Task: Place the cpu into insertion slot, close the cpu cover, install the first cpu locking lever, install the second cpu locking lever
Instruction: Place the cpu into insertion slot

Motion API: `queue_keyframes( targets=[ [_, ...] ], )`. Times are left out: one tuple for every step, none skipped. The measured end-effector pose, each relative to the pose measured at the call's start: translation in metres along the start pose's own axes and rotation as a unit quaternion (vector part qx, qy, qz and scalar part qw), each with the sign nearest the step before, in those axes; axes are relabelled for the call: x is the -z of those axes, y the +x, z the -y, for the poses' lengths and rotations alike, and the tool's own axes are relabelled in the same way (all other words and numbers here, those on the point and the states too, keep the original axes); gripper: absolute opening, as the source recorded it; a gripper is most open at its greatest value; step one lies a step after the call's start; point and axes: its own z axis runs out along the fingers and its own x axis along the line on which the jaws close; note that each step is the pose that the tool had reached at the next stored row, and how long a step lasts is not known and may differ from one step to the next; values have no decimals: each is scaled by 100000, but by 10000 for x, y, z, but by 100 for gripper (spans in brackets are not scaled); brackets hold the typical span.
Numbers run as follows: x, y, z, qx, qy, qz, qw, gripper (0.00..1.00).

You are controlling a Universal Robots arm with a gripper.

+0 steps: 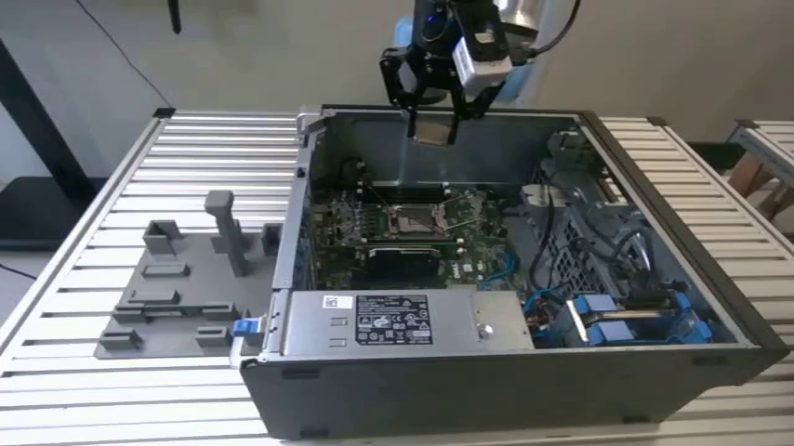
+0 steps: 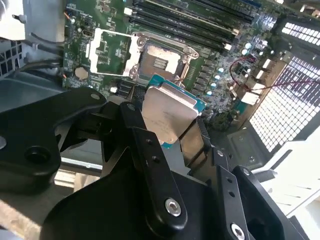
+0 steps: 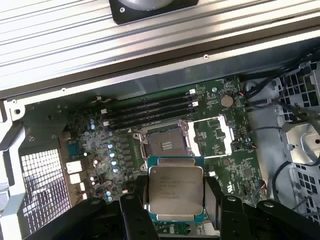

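Note:
My gripper (image 1: 433, 123) hangs above the rear wall of the open computer case (image 1: 285, 279), shut on the cpu (image 1: 432, 130). In both wrist views the cpu (image 2: 167, 117) (image 3: 176, 192) is a flat tan-grey square on a teal board, clamped by its edges between the black fingers (image 3: 214, 202). Well below it on the green motherboard lies the insertion slot (image 1: 416, 218) (image 2: 160, 62) (image 3: 166, 145), bare, with a dark centre. The cpu cover (image 2: 111, 52) (image 3: 215, 136) is swung open and lies flat beside the slot.
Long black memory slots (image 3: 150, 112) run beside the socket. A power supply (image 1: 385, 321) fills the case front, and blue cables (image 1: 608, 316) lie at the exterior view's right. A grey fixture plate (image 1: 186, 288) with upright blocks sits on the slatted table at the left.

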Motion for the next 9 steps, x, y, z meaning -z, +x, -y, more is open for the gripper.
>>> queue_keyframes(
  targets=[
    [-1, 0, 0, -677, 0, 61, 99998, 55],
    [-3, 0, 0, -1361, -7, 123, 99991, 55],
    [-5, 0, 0, -2022, -15, 183, 99979, 55],
    [-7, 0, 1, -2694, -24, 243, 99963, 55],
    [-8, 0, 1, -3349, -34, 302, 99943, 55],
    [-10, 0, 1, -4052, -45, 365, 99917, 55],
    [-12, 0, 1, -4692, -54, 420, 99889, 55],
    [-14, 0, 1, -5340, -64, 481, 99856, 55],
    [-15, 0, 1, -6039, -73, 543, 99816, 55]
  ],
)
